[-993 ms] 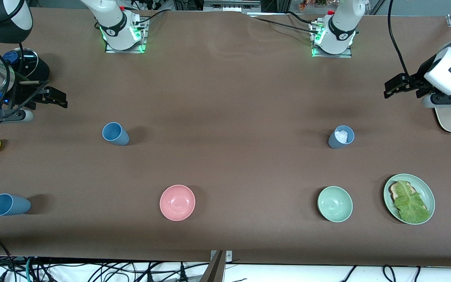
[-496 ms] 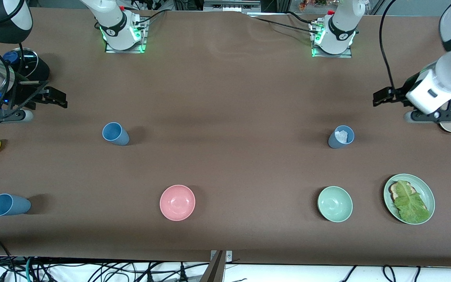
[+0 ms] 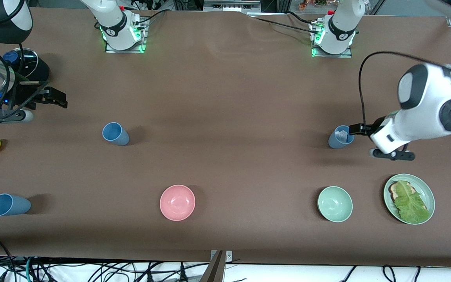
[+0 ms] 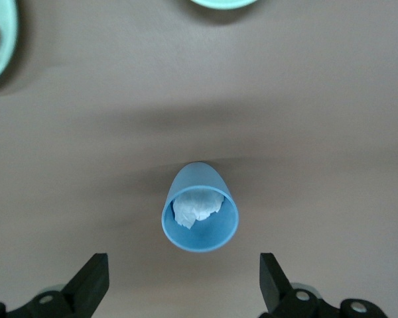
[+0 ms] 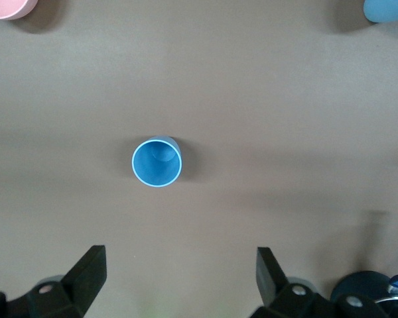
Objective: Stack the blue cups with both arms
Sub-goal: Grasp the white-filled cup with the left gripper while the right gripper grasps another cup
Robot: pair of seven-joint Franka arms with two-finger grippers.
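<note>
Three cups are stood on the table [image 3: 225, 98]: one cup [image 3: 341, 137] toward the left arm's end with a wad [image 4: 198, 207] in it, a second cup [image 3: 115, 133] toward the right arm's end, and a third cup [image 3: 9, 205] nearer the front camera. Two bowls [image 3: 177, 202] [image 3: 334, 203] and a plate [image 3: 429, 192] are set in the nearer row, a leaf [image 3: 410, 203] lying on the plate.

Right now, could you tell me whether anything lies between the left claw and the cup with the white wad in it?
Nothing: in the left wrist view, only bare tabletop separates the open left claw from the cup.
</note>
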